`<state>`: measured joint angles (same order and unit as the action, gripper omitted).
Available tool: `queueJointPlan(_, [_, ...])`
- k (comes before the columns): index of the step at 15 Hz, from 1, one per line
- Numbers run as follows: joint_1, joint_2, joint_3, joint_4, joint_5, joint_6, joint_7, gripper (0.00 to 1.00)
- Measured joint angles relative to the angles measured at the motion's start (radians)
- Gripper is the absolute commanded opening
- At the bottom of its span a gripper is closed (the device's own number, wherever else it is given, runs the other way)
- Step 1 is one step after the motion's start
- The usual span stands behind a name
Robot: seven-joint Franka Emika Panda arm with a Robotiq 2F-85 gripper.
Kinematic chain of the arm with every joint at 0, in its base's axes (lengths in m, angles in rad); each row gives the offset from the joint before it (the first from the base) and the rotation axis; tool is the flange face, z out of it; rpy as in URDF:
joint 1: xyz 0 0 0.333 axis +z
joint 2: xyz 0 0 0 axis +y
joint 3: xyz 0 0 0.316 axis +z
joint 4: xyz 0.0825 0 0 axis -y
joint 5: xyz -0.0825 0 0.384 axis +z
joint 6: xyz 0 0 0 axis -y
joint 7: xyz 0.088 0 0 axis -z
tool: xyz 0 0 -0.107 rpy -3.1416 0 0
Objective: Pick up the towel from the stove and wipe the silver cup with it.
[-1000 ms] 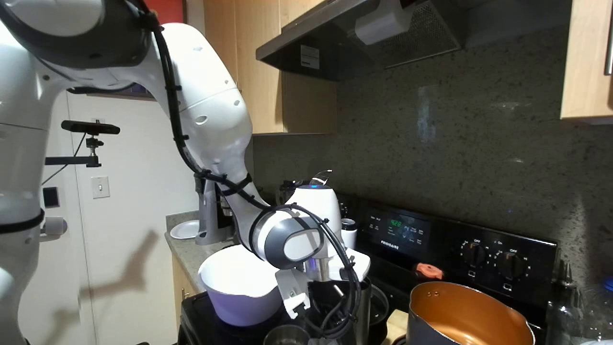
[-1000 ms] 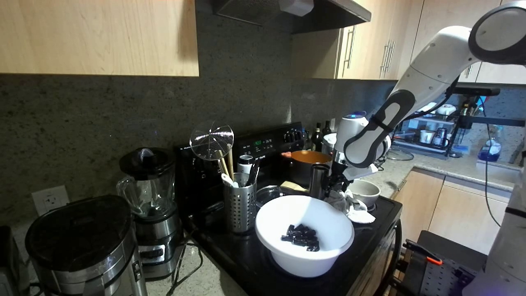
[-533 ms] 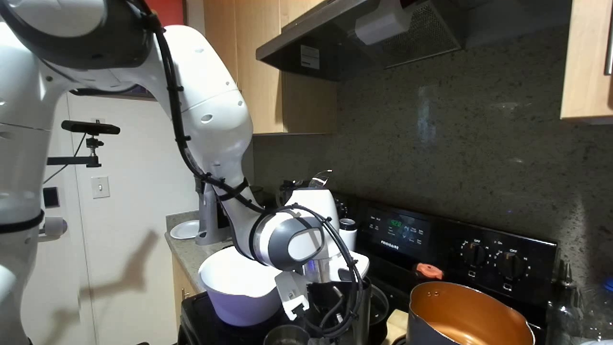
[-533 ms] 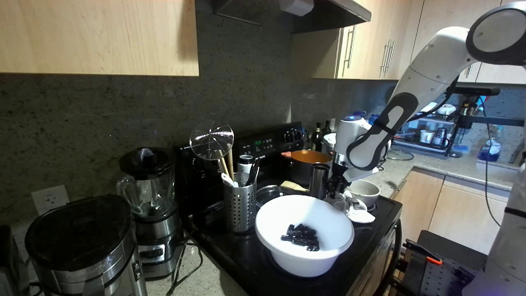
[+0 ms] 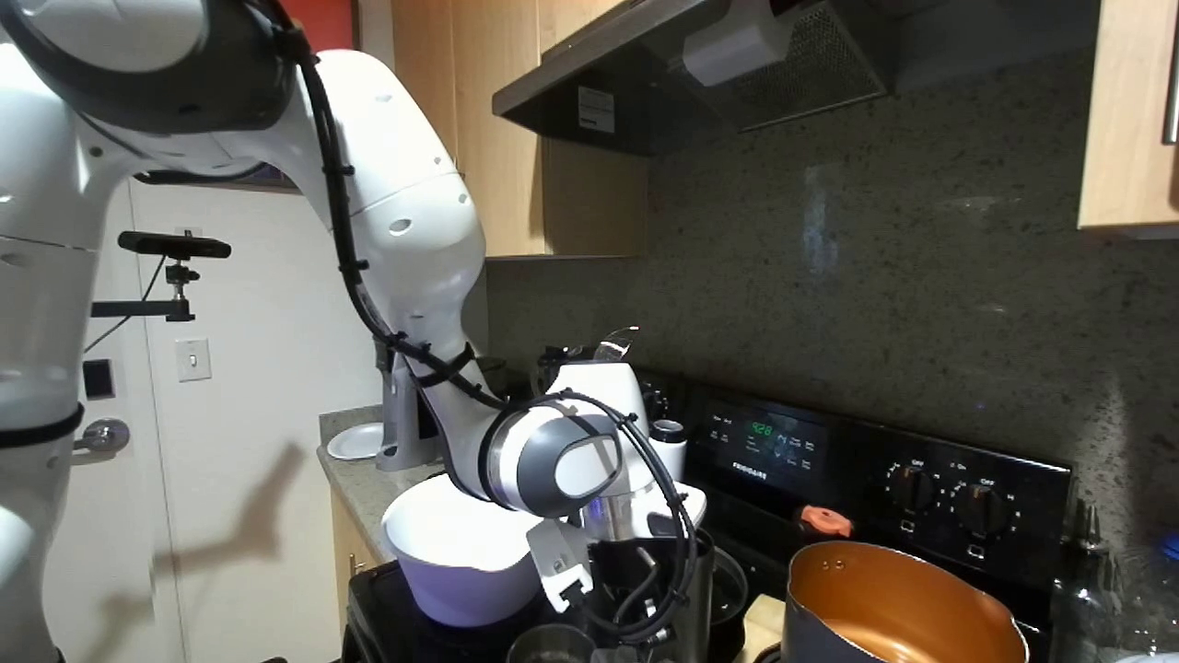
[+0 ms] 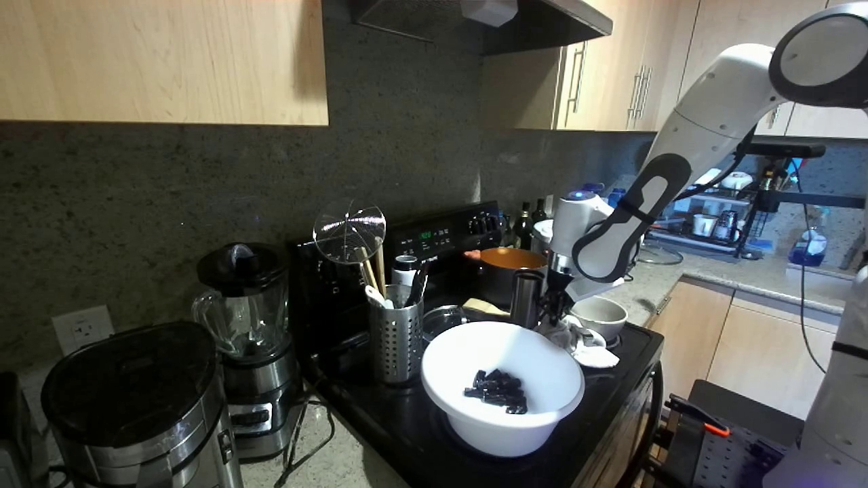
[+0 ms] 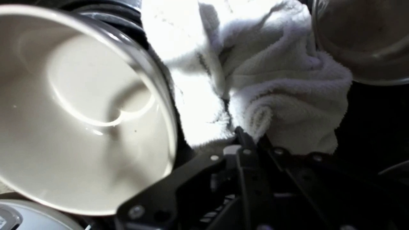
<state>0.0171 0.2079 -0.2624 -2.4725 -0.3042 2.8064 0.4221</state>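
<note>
Your tool (image 7: 252, 135) has its two fingers (image 7: 245, 141) nearly together at the tips, pinched on a rolled fold at the edge of the towel (image 7: 287, 78), which lies bunched on the black stove (image 6: 417, 434). That towel's white and fuzzy, all puffy creases, and it's blown out bright on one side in the wrist view. You've got it between a glossy, round beige bowl (image 7: 35, 150) and a see-through glass (image 7: 367, 38). In an exterior view the silver cup (image 6: 527, 298) is a tall, straight, shiny cylinder, upright just beside your tool; I can't tell if they touch. Near it there's a big smooth white bowl (image 6: 502, 434) with small black pieces (image 6: 497, 392) heaped inside, too jumbled to count. The pot (image 5: 903, 599) shows in both exterior views, dark outside, copper-coloured inside. You've also got a metal holder (image 6: 397, 342) punched with round holes, and a glass-jar blender (image 6: 251, 332) on the speckled counter (image 6: 380, 468). Numbers on the stove: one towel, one silver cup, two bowls, one copper-coloured pot, one holder.
</note>
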Motion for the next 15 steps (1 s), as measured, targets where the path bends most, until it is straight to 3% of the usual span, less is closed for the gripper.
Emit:
queueJointPlan(5, [0.017,-0.057,0.013,0.008,-0.007,-0.085,-0.006,0.01])
queueJointPlan(9, [0.015,-0.158,0.053,0.049,-0.027,-0.26,-0.028,0.01])
queueJointPlan(15, [-0.018,-0.282,0.123,0.159,0.026,-0.53,-0.192,0.01])
